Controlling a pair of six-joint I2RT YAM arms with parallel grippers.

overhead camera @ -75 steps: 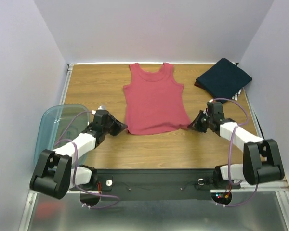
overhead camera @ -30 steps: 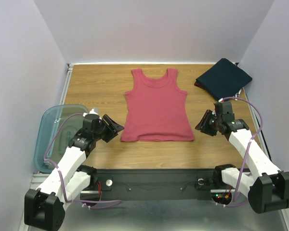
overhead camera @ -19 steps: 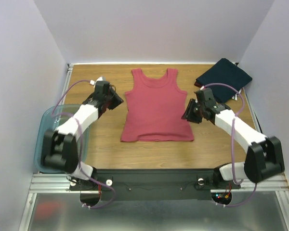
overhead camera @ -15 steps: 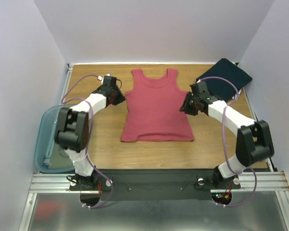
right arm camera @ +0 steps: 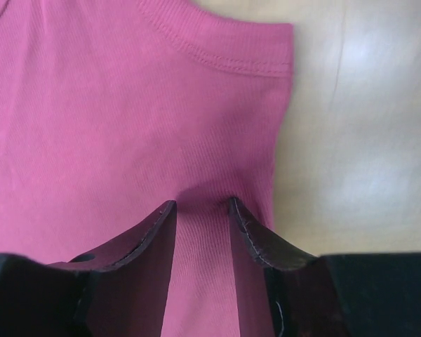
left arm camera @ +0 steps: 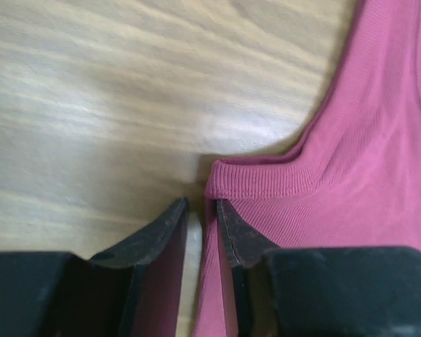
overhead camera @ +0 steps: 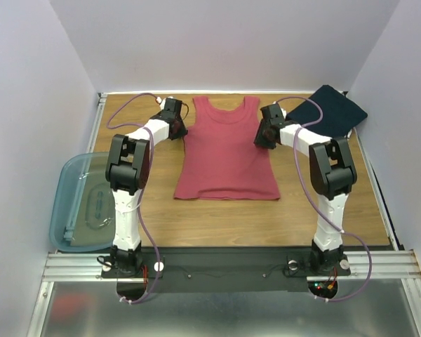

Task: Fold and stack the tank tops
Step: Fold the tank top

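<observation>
Red tank top [overhead camera: 226,154] between left claw [overhead camera: 176,128] and right claw [overhead camera: 261,136]

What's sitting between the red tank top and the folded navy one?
Top view: just the right arm, its pincer over the side edge of the red tank top. Beneath, bare wooden table up to the navy top.

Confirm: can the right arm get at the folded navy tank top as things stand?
Probably yes. The navy tank top lies uncovered just beside the right end effector, with only bare table between.
</observation>
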